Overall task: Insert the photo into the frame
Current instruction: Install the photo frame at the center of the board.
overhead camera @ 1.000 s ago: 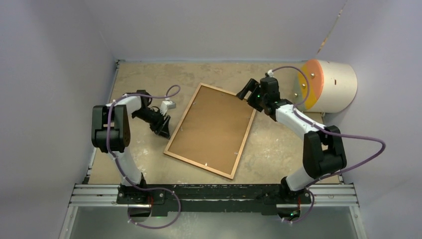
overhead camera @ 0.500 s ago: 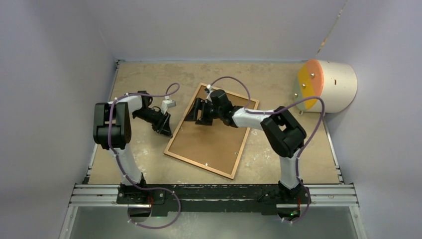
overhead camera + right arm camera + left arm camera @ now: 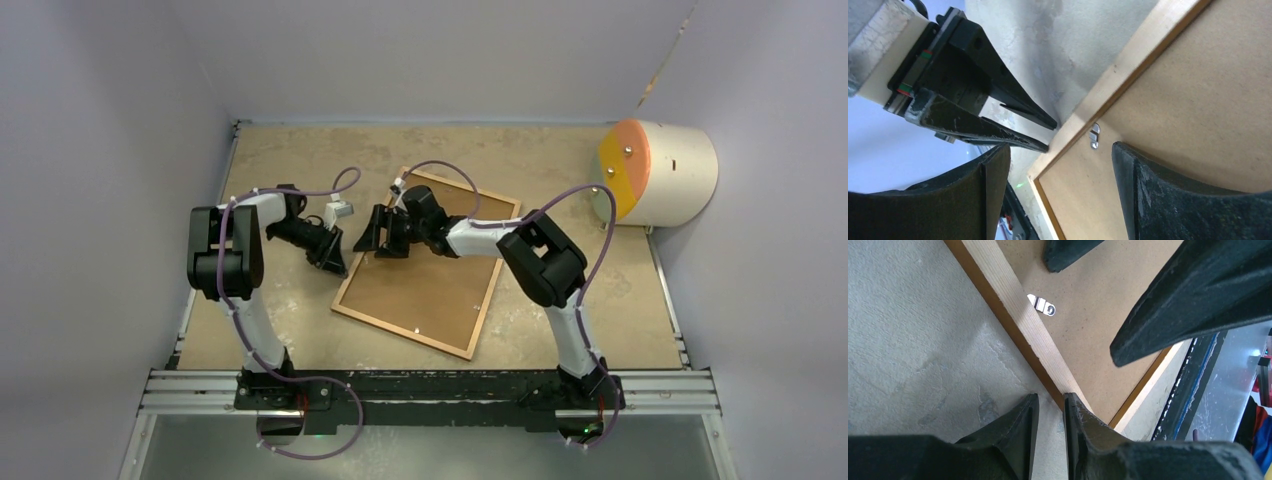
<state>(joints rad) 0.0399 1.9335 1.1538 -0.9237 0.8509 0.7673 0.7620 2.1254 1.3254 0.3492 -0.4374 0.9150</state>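
The frame [image 3: 489, 290] lies face down and slanted on the table, with the brown backing board [image 3: 425, 285] inside it. The photo is hidden. My left gripper [image 3: 338, 268] is low at the frame's left edge [image 3: 1018, 310]. Its jaws stand a narrow gap apart with only table between them, and one fingertip [image 3: 1073, 405] touches the wood. My right gripper [image 3: 380, 243] hovers wide open over that same edge [image 3: 1128, 65], straddling it near a small metal clip [image 3: 1094, 136]. The left gripper's fingers [image 3: 998, 130] show just beyond it.
A white cylinder with an orange end face [image 3: 660, 172] lies at the back right corner. Grey walls close in the table on three sides. A metal rail [image 3: 430, 390] carrying both arm bases runs along the near edge.
My right arm swung from the frame's far right corner across the board to its left edge, close to the left gripper. The left jaws narrowed and edged toward the frame.
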